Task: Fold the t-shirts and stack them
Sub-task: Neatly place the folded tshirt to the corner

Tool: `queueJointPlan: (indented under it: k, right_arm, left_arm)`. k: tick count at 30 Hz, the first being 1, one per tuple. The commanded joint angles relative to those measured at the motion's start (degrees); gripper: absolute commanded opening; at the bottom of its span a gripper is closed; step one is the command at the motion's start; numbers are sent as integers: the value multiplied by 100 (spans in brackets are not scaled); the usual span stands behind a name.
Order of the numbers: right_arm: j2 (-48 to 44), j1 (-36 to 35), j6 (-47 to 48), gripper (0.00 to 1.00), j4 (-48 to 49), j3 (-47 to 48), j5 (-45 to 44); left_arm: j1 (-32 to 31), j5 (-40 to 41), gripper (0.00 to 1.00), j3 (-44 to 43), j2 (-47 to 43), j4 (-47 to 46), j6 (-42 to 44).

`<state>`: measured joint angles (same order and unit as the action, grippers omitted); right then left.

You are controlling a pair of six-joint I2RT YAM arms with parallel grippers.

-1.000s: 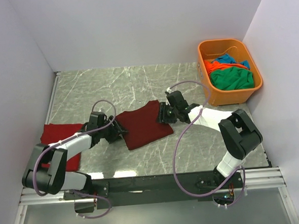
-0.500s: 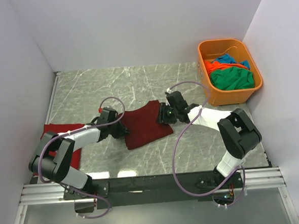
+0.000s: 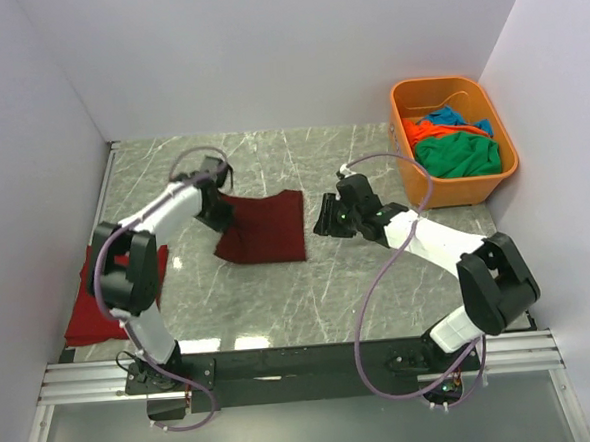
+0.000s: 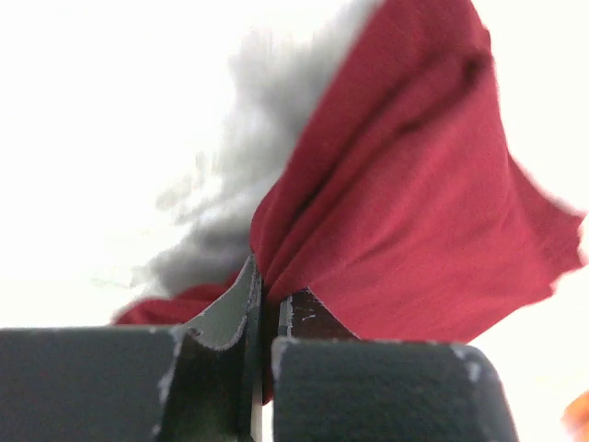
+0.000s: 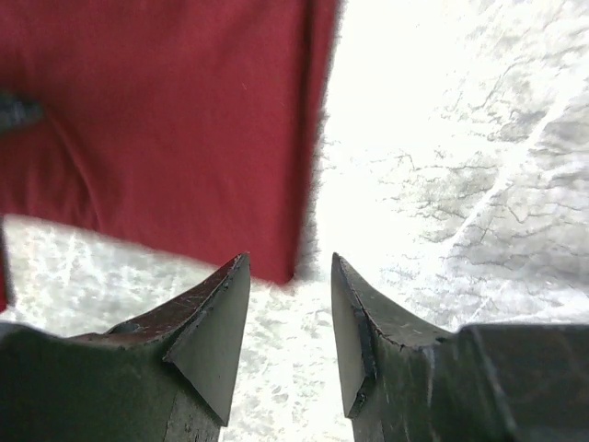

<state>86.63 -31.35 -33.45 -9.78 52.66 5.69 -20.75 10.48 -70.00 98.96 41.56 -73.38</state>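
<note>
Marble table (image 3: 280, 302): left hand (image 4: 265, 299) clamped on maroon shirt (image 3: 265, 228); right hand (image 5: 290, 276) apart; red shirt (image 3: 81, 319) partly hidden

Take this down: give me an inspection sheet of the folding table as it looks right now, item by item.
Surface: grey marbled table, bare apart from the two shirts and the tub on it.
Job's things: maroon t-shirt mid-table, its left edge lifted; red t-shirt at the left edge, partly behind the left arm; green t-shirt, orange t-shirt and blue t-shirt bunched in the tub.
Clutter: orange tub at the far right corner.
Grippers: left gripper shut on the maroon t-shirt; right gripper open, empty, at that shirt's right edge.
Cables: purple cables looped along both arms, clear of the cloth.
Surroundings: white walls; metal rail at the near edge.
</note>
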Motion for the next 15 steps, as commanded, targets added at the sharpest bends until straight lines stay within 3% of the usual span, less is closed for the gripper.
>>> queueJointPlan:
  k: [1,8,15]
  right_arm:
    - [-357,-20,-47,47,-120,-54,-191]
    - [-752,-20,-56,47,-226,-230,-253]
    - [-911,-29,-56,47,-261,-222,-200]
  left_arm:
    - [631,596,1,-952,404,1389,-493]
    - [1775,481,1,-1508,397,1635,-431]
    - [2786,411,1,-1254,-288,1663,-194]
